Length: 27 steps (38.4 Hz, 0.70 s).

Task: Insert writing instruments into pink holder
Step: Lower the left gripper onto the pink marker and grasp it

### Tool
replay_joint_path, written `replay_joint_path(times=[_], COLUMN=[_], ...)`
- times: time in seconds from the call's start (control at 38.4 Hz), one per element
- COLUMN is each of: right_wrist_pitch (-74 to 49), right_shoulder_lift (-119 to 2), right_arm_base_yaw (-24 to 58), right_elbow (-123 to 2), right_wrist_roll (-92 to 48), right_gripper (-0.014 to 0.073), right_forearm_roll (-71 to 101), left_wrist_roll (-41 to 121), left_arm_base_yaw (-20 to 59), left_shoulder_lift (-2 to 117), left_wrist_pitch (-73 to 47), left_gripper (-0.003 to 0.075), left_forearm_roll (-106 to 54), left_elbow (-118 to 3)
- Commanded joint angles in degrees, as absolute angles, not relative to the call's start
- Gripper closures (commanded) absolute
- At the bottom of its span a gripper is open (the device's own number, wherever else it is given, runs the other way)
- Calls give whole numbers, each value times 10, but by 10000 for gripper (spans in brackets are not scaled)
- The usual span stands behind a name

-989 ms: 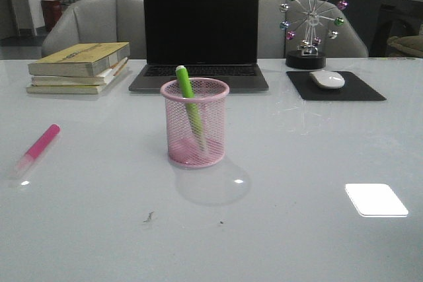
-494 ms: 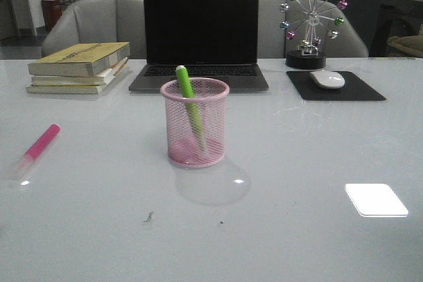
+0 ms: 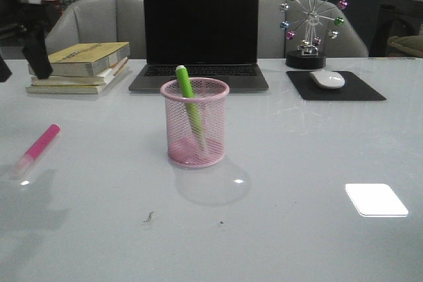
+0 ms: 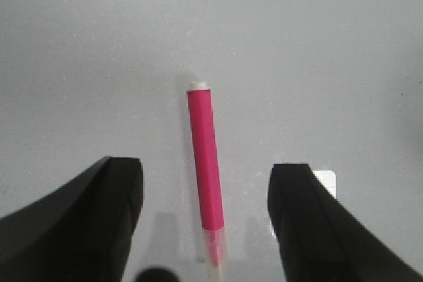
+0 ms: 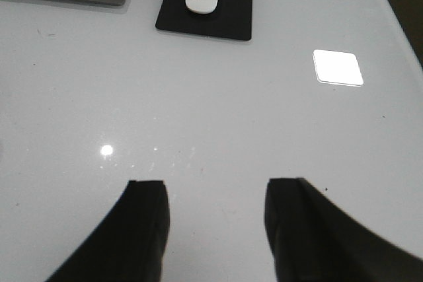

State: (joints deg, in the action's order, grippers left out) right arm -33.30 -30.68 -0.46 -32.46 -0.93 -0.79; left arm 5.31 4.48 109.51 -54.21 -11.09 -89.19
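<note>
While one green marker [image 3: 188, 100] fills the holder [image 3: 195, 122], the left tool [image 4: 205, 219] gapes empty over one pink marker [image 4: 205, 164].

Both claws [image 4: 205, 222] [image 5: 215, 229] spread, empty.

Left gripper [image 4: 206, 229]: two matte black fingers [image 4: 99, 222], broad, rounded edges, no visible markings or screws. Right gripper [image 5: 215, 229] same build, plain black fingers [image 5: 317, 236]. Front view shows the left gripper's dark fingers.

A black laptop [image 3: 201, 34] is sitting open at the back w/ yellow books [image 3: 78, 67] stacked left & a white mouse [image 3: 327, 79] lying on a black pad [image 3: 335, 86] right, by a ball toy [image 3: 312, 23].
</note>
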Motion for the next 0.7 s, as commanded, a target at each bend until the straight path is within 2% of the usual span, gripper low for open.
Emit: replay_joint_path(times=[0.0,0.68], right_wrist_pitch=[-290,-290], right_shoulder_lift=[-307,-307], right_arm_base_yaw=[-9,-9], right_elbow=[-341,-341], right_wrist_roll=[-14,-14], right_gripper=[148,148], right_forearm_roll=[-15,-15], left_wrist_roll=[53,53], left_arm_base_yaw=[49,67], left_shoulder_lift=[1091,1161], left_wrist_pitch=[-530,-510], left_gripper=[244,245], left_forearm_roll=[-118,-118], left_elbow=[-912,-912])
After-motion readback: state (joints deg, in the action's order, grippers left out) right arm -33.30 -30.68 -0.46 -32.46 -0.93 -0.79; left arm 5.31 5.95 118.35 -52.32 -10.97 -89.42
